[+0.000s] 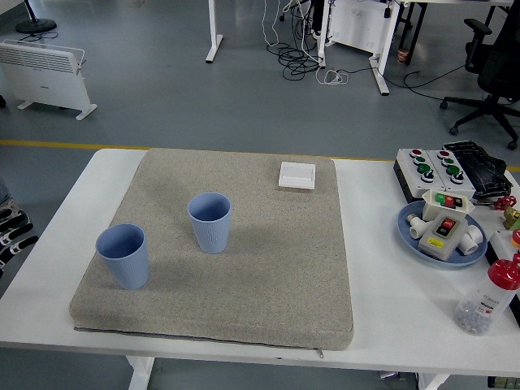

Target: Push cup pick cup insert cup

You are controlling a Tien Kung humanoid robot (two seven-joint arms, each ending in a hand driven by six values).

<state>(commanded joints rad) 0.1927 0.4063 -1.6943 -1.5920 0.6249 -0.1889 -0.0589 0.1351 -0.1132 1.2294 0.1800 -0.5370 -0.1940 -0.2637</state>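
Two blue ribbed cups stand upright and open-side up on a grey mat [268,268]. One cup [124,256] is near the mat's front left corner. The other cup [210,221] stands a little farther back and to its right, apart from it. My left hand [15,231] hangs in the air at the picture's left edge, off the table's left side, well left of the cups. Only its black fingers with white segments show; they are relaxed and hold nothing. My right hand is out of view.
A small white square box [296,175] lies at the mat's far right. At the table's right stand a button control box [435,166], a blue plate [406,231] with switch parts, and a clear red-capped bottle [487,301].
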